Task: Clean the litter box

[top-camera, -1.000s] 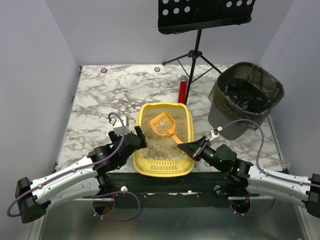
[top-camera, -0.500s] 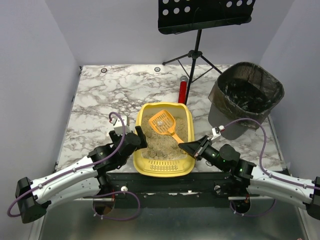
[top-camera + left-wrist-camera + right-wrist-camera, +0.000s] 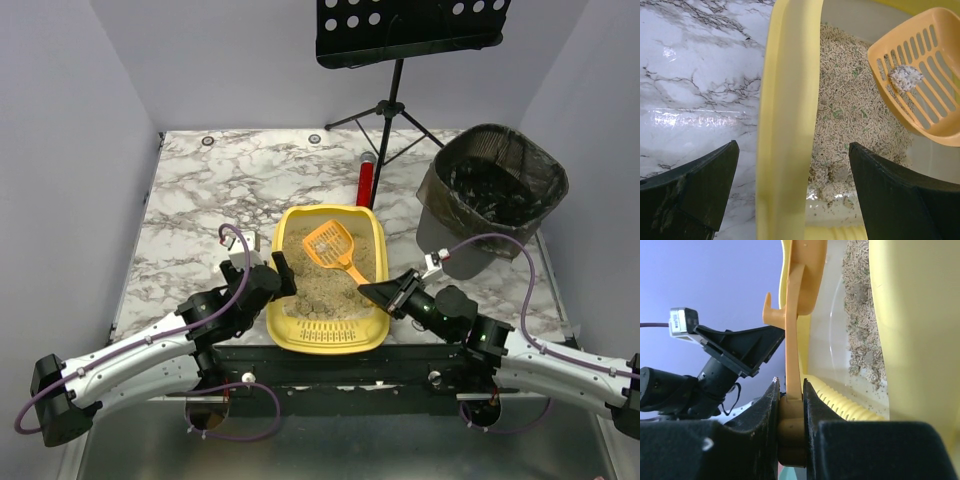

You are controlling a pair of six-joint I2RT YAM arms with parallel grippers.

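The yellow litter box [image 3: 277, 312] sits at the table's near edge, holding beige litter. My left gripper [image 3: 272, 270] is open and straddles the box's left wall [image 3: 787, 110], one finger outside and one over the litter. My right gripper [image 3: 372, 293] is shut on the handle [image 3: 794, 340] of the orange slotted scoop [image 3: 328, 244]. The scoop's head hangs tilted over the litter with a grey clump [image 3: 905, 76] lying in it. Clumped litter lies near the ridged lip [image 3: 850, 405].
A grey bin [image 3: 492, 190] with a dark liner stands at the right rear. A black music stand [image 3: 395, 100] rises behind the box, with a red cylinder [image 3: 365, 182] at its foot. Marble tabletop [image 3: 200, 200] spreads out to the left.
The right gripper and the scoop have barely moved. The left gripper has stayed on the box's wall.
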